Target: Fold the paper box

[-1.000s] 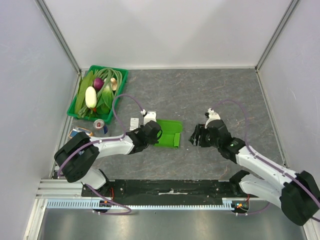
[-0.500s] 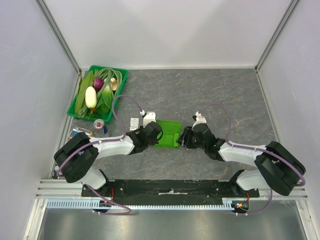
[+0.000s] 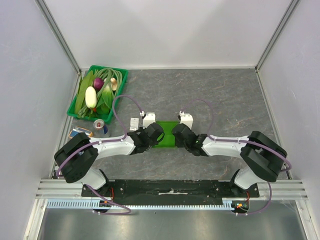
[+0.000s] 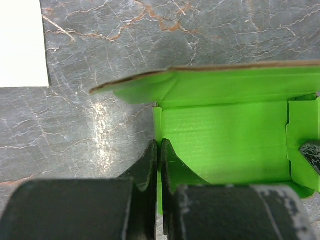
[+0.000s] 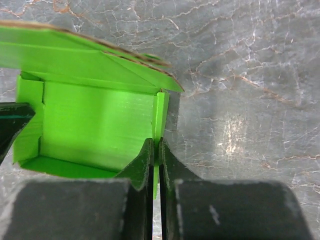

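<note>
The paper box (image 3: 167,135) is a lime-green card piece lying on the grey table between the two arms, with its walls partly raised. My left gripper (image 4: 159,145) is shut on the box's left side wall (image 4: 158,125). On the opposite side, my right gripper (image 5: 156,145) is shut on the right side wall (image 5: 160,112). In both wrist views the green floor (image 4: 225,140) shows, with a long back flap (image 5: 85,62) standing up behind it. In the top view the left gripper (image 3: 156,135) and the right gripper (image 3: 176,136) flank the box, covering much of it.
A green crate (image 3: 98,93) of vegetables stands at the back left. A small can (image 3: 99,125) and a blue-orange item (image 3: 80,133) lie near the left wall. A white card (image 3: 134,122) lies just behind the left gripper, also white in the left wrist view (image 4: 22,45).
The right arm swung left from open table to the box, and its jaws closed from open onto the right side wall. The left gripper kept its grip and place.
</note>
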Robot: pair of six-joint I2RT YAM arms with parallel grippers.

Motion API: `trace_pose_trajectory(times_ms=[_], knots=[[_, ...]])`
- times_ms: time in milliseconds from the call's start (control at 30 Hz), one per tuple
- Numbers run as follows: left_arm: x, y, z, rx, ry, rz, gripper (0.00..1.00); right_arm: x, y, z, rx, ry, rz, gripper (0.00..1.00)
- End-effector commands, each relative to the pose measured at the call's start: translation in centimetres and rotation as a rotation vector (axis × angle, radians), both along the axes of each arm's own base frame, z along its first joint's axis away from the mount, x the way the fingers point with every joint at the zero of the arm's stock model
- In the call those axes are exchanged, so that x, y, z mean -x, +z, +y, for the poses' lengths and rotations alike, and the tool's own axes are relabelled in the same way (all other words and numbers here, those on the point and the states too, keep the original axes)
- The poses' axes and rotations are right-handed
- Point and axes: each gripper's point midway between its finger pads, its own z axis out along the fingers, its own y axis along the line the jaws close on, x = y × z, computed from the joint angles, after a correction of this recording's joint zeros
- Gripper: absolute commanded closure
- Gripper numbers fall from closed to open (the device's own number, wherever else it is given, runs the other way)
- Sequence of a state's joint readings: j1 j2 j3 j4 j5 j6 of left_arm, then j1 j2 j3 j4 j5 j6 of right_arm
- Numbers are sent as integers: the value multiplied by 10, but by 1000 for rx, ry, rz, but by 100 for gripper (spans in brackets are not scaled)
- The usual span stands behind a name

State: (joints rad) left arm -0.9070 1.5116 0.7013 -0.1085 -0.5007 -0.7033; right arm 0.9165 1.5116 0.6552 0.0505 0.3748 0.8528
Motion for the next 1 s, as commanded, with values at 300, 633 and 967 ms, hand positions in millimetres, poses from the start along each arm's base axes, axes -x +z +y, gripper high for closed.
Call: trace_pose_trajectory(times_ms=[300,633,967], knots=[[18,-7,10,21,95,74,98,29,-27,-32,718,-138,-109,100],[23,-8,7,105,130,73,98,30,-45,-18,684,-84,-72,100],[36,-3,-1,136,36,119,71,31,-44,-17,510,-31,-72,100]])
